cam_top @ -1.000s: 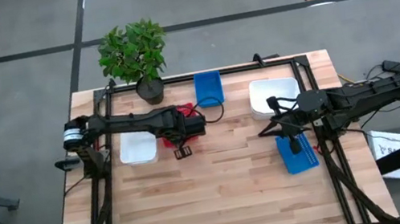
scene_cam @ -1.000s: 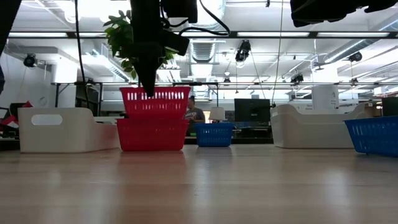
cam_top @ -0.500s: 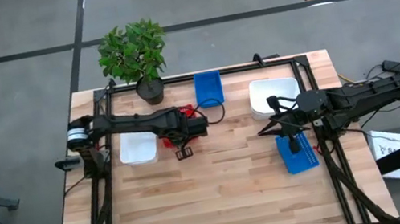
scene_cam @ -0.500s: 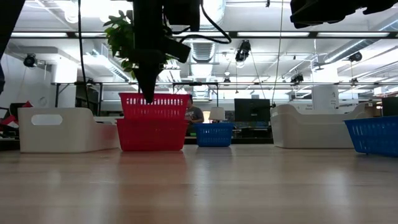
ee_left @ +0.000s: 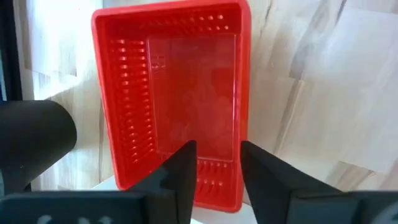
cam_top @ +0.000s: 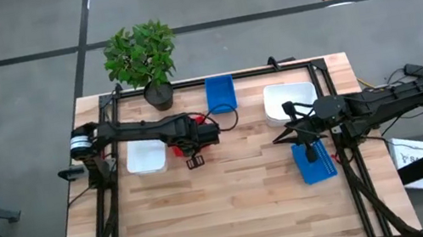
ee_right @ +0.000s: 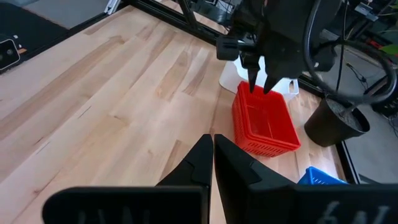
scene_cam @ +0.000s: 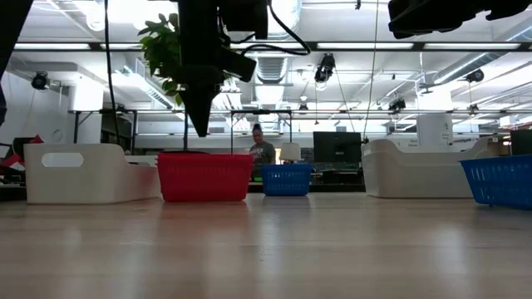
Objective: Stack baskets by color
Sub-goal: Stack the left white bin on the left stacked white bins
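Near the far-left part of the wooden table, the left gripper hung directly above the red rectangular mesh-walled plastic basket, its fingers apart and holding nothing. A white plastic basket sat just beside the red one, toward the left edge. The right gripper hovered near the right edge with fingers together, above a blue mesh basket. Another blue basket lay at the far edge.

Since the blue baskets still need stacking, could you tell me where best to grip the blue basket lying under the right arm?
Probably a long rim of the blue basket, taken from straight above: it sits upright and open-topped, so the thin mesh wall fits between the fingers.
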### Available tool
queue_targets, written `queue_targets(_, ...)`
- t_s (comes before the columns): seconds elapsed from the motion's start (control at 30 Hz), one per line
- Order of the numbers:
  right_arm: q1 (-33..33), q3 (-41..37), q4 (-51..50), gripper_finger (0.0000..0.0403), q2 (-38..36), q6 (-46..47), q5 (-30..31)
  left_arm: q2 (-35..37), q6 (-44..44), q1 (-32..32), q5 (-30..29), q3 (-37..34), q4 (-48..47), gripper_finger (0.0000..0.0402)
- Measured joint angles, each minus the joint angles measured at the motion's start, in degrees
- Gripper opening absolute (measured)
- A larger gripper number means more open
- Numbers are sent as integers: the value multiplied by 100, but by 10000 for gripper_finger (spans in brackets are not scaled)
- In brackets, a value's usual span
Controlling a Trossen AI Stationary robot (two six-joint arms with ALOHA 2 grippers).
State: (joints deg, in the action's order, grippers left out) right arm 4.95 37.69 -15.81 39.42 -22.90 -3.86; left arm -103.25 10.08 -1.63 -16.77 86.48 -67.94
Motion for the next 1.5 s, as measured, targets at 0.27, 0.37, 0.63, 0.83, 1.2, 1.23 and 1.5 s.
queue_targets(0.27,0,0,-13,9,2,55,2,516,30,497,-1,-30,354,125)
queue_targets(0.37,2,-1,-10,9,2,54,1,765,195,800,-1,-172,805,125)
queue_targets(0.63,2,-1,24,9,4,224,2,1351,1482,1452,-1,-636,773,125)
queue_targets(0.83,2,-1,113,9,4,297,2,1704,1807,1683,1,-1034,535,125)
queue_targets(1.2,0,-1,177,9,9,652,255,2311,1803,1681,4,-2084,253,125)
queue_targets(1.23,0,-1,195,9,13,674,254,2360,1803,1681,6,-2203,224,125)
queue_targets(1.5,1,-1,290,9,15,807,254,2607,1803,1674,6,-3006,239,125)
